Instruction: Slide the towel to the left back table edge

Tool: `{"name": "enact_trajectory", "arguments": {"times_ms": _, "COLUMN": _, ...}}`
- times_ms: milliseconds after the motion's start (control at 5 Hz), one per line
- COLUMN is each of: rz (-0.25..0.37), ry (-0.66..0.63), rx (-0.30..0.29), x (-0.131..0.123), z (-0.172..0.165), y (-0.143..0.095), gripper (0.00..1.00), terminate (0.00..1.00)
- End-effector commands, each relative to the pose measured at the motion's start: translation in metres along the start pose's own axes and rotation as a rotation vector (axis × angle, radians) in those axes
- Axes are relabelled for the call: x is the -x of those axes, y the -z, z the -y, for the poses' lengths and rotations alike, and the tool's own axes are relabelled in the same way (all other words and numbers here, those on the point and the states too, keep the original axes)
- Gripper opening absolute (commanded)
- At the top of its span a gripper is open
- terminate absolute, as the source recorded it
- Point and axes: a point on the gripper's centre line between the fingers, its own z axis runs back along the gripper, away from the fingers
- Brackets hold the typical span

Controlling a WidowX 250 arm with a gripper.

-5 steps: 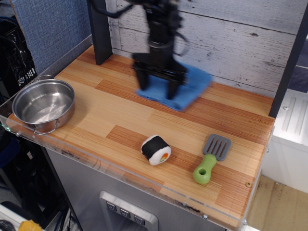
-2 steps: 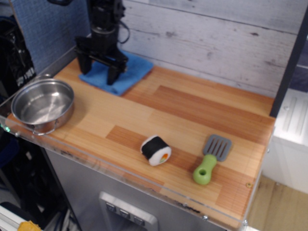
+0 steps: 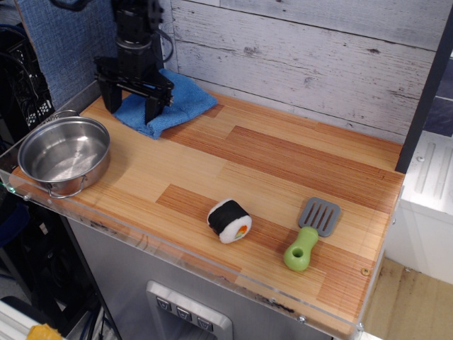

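Note:
The blue towel [image 3: 173, 103] lies at the back left of the wooden table [image 3: 283, 163], against the white plank wall. Its right part is rumpled. My black gripper [image 3: 129, 110] stands upright on the towel's left part, fingers spread wide and pointing down, pressing onto the cloth. Its fingertips [image 3: 151, 115] sit at the towel's front edge. The left half of the towel is partly hidden behind the gripper.
A steel pot [image 3: 64, 154] stands at the front left, just in front of the gripper. A sushi roll toy [image 3: 229, 220] lies near the front middle. A spatula with a green handle [image 3: 310, 234] lies at the front right. A clear acrylic rim [image 3: 184, 256] runs along the front edge.
The gripper and the towel under it have slid left along the back of the table, from the back middle to the back left corner. The other objects have not moved.

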Motion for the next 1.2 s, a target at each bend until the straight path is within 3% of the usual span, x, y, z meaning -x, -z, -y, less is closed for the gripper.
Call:
{"name": "enact_trajectory", "arguments": {"times_ms": 0, "rz": 0.205, "ry": -0.069, "rx": 0.29, "x": -0.01, "z": -0.017, "y": -0.084, "gripper": 1.0, "terminate": 0.0}}
{"name": "enact_trajectory", "arguments": {"times_ms": 200, "rz": 0.321, "ry": -0.028, "rx": 0.331, "x": -0.003, "z": -0.026, "y": -0.135, "gripper": 1.0, "terminate": 0.0}}
{"name": "enact_trajectory", "arguments": {"times_ms": 400, "rz": 0.345, "ry": 0.006, "rx": 0.339, "x": 0.008, "z": -0.04, "y": -0.183, "gripper": 1.0, "terminate": 0.0}}
{"name": "enact_trajectory", "arguments": {"times_ms": 600, "rz": 0.292, "ry": 0.091, "rx": 0.284, "x": 0.016, "z": -0.029, "y": -0.203, "gripper": 1.0, "terminate": 0.0}}
{"name": "enact_trajectory", "arguments": {"times_ms": 1000, "rz": 0.167, "ry": 0.376, "rx": 0.243, "x": 0.036, "z": 0.02, "y": -0.22, "gripper": 1.0, "terminate": 0.0}}
